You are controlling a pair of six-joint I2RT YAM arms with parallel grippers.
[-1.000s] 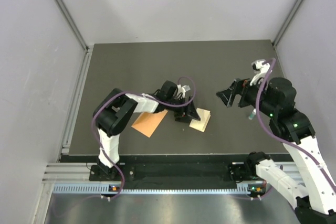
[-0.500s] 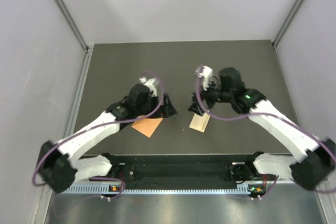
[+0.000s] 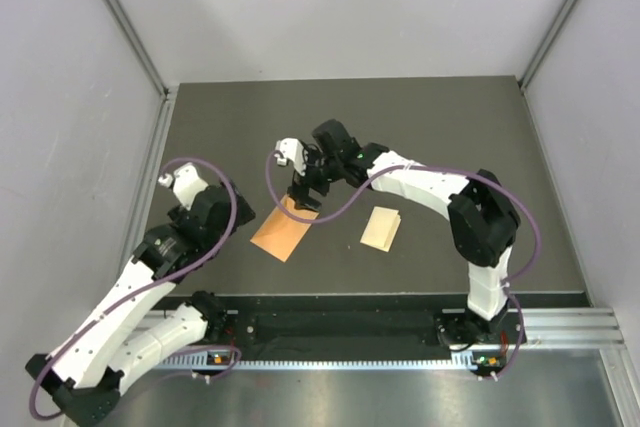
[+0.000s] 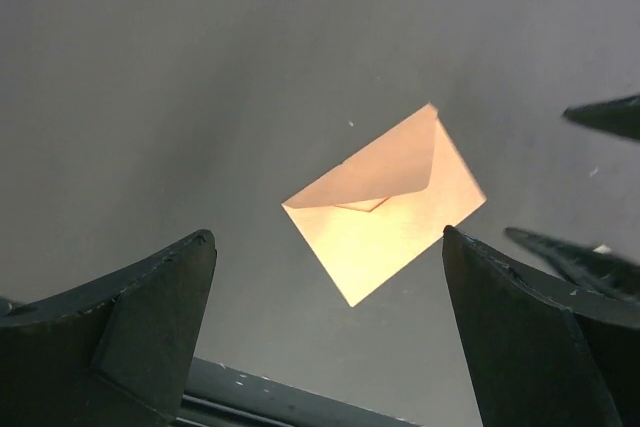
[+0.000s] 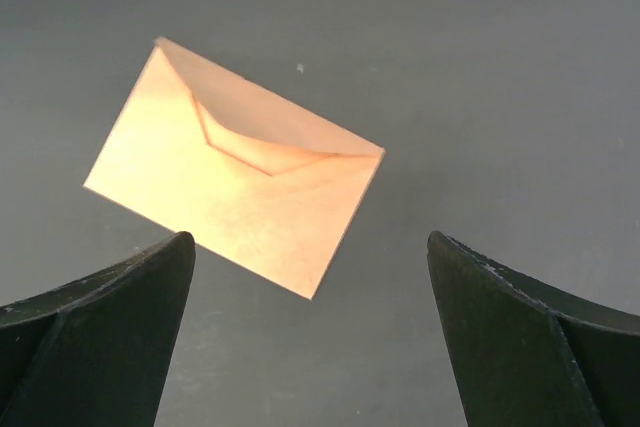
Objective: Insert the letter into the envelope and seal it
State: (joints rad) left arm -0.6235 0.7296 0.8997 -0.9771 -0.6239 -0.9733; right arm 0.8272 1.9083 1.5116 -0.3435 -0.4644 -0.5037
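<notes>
1. The envelope (image 3: 283, 233) lies flat on the dark table (image 3: 450, 127), in the near middle part and a little to the left. It is turned at an angle to the table edge.
2. Its pointed flap (image 5: 262, 137) is folded down onto the body of the envelope. Whether it is glued, I cannot tell.
3. The letter (image 3: 381, 228) lies on the table to the right of the envelope. It is near it but does not touch it, and no part of it is inside the envelope.
4. The right arm reaches across to the left. The right gripper (image 3: 306, 201) hangs above the far corner of the envelope.
5. In the right wrist view the two dark fingers (image 5: 110, 317) of this gripper stand wide apart with nothing between them. The envelope is seen below, in the gap between them and more toward the left finger.
6. The left arm is bent back at the left side of the table. The left gripper (image 4: 327, 237) is apart from the envelope and looks at it from the left.
7. Its jaws are also spread wide and hold nothing. In the left wrist view the envelope lies on the table in the space between the two fingers, and they do not touch it.
</notes>
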